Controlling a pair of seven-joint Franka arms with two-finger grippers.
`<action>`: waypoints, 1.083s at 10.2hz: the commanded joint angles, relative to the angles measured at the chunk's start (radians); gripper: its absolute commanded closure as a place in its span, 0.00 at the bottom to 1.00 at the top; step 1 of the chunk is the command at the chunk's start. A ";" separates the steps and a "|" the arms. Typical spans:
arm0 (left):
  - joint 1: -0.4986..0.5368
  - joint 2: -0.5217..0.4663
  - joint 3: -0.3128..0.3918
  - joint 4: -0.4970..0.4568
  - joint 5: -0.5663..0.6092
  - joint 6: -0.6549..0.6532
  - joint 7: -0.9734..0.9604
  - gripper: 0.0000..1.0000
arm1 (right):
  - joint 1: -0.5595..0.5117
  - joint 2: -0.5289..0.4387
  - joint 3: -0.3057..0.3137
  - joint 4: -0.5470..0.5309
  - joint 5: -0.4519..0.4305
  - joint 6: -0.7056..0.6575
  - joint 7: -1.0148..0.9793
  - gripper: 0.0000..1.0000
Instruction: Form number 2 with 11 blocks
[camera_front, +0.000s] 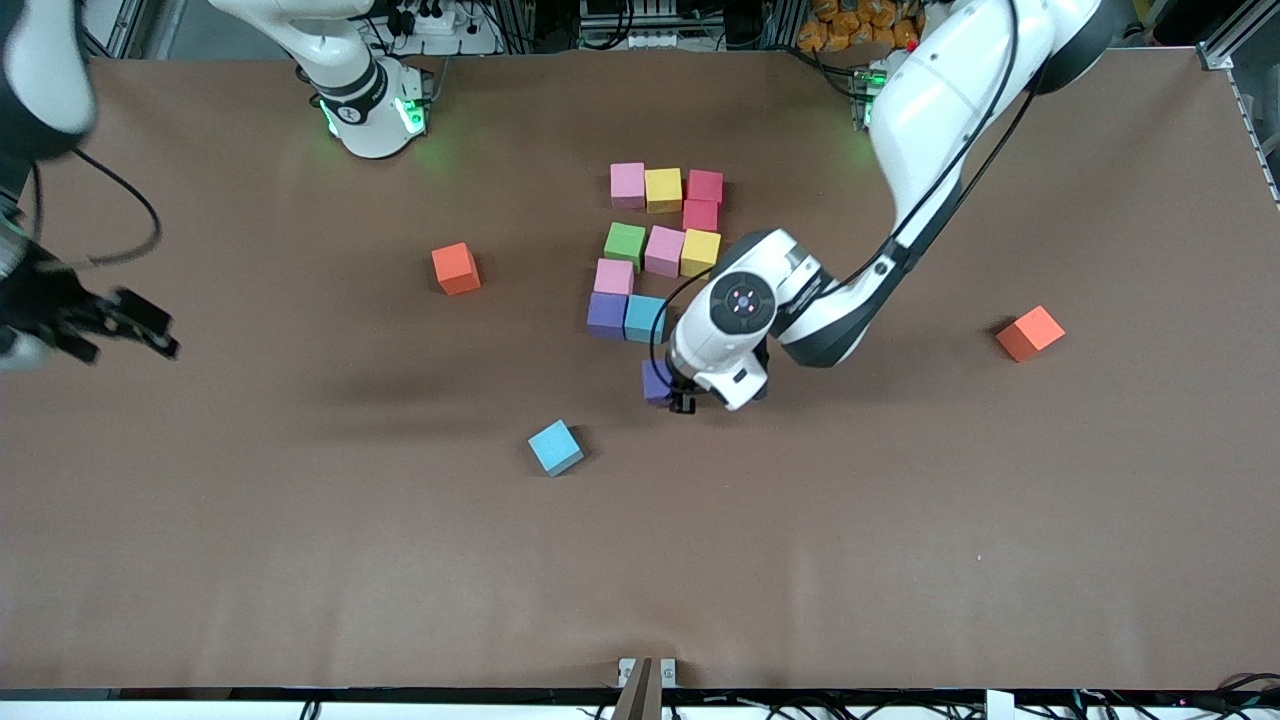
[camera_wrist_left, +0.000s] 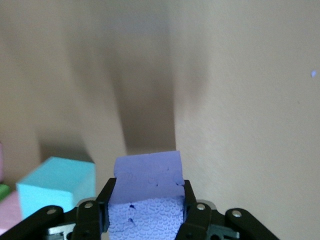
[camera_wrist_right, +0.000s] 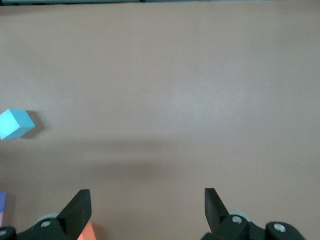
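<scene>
Ten blocks lie together mid-table as part of the number 2: pink (camera_front: 627, 184), yellow (camera_front: 663, 189) and red (camera_front: 704, 186) in the top row, then red (camera_front: 700, 214). Below come green (camera_front: 625, 244), pink (camera_front: 664, 250), yellow (camera_front: 700, 252), another pink (camera_front: 614, 277), purple (camera_front: 607, 315) and light blue (camera_front: 645, 318). My left gripper (camera_front: 680, 397) (camera_wrist_left: 146, 194) is shut on a second purple block (camera_front: 657, 381) (camera_wrist_left: 146, 174), low over the table next to that light blue block (camera_wrist_left: 57, 185). My right gripper (camera_front: 125, 330) (camera_wrist_right: 147, 200) moves open and empty over the right arm's end of the table.
A loose light blue cube (camera_front: 555, 447) (camera_wrist_right: 15, 123) lies nearer the front camera than the figure. One orange cube (camera_front: 455, 268) sits toward the right arm's end and another (camera_front: 1029, 333) toward the left arm's end. The left arm reaches over the figure's edge.
</scene>
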 joint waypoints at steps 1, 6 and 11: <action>0.059 -0.115 -0.010 -0.189 -0.008 0.068 0.037 1.00 | -0.116 -0.014 0.097 0.148 -0.062 -0.180 -0.008 0.00; 0.062 -0.155 -0.053 -0.342 0.065 0.194 0.061 1.00 | 0.045 -0.196 0.044 0.148 -0.120 -0.283 -0.011 0.00; 0.102 -0.197 -0.089 -0.446 0.082 0.270 0.106 1.00 | 0.160 -0.080 -0.175 0.238 -0.086 -0.286 -0.119 0.00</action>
